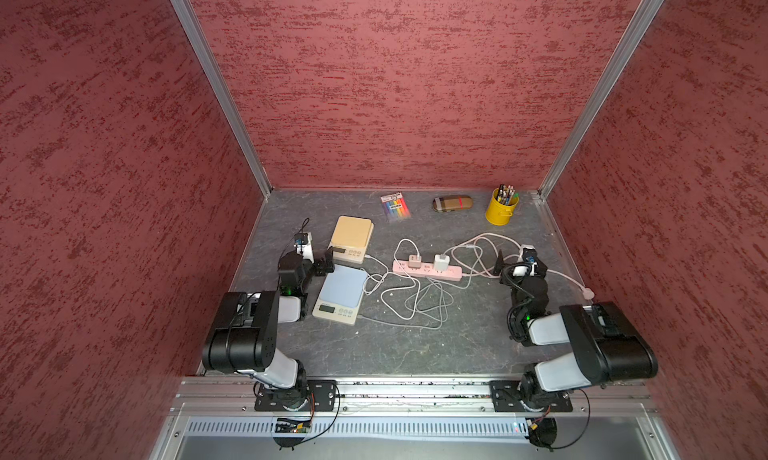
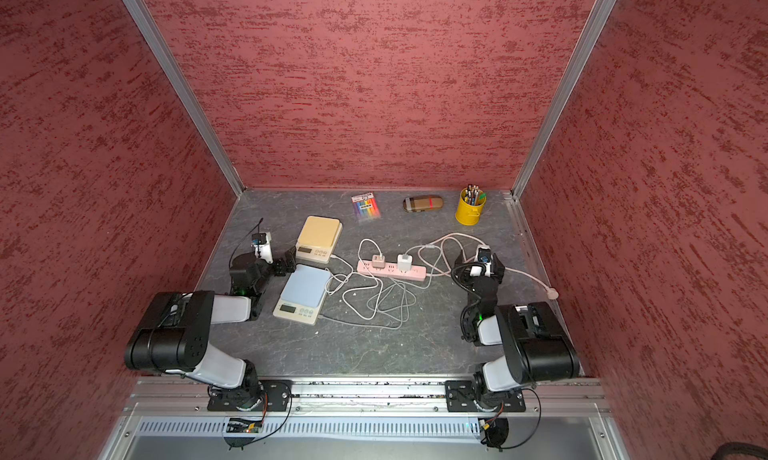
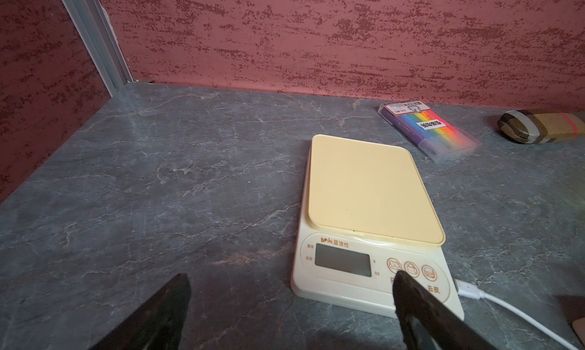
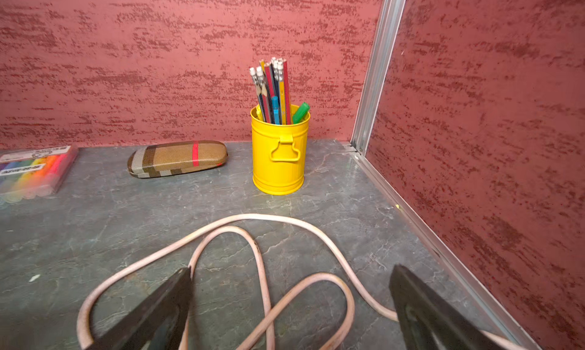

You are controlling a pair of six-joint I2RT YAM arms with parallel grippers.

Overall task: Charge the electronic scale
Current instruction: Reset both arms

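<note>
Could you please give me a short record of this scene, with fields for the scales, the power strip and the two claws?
yellow scale: back left, display blank, white cable with its plug at the scale's side.
blue scale: nearer, just in front of the yellow one.
power strip: pink, mid-table, two chargers plugged in.
cables: white, tangled before the strip.
left claw: open, empty, beside the yellow scale.
right claw: open, empty, over the pink cord.
back row: marker pack, glasses case, pencil cup.
</note>
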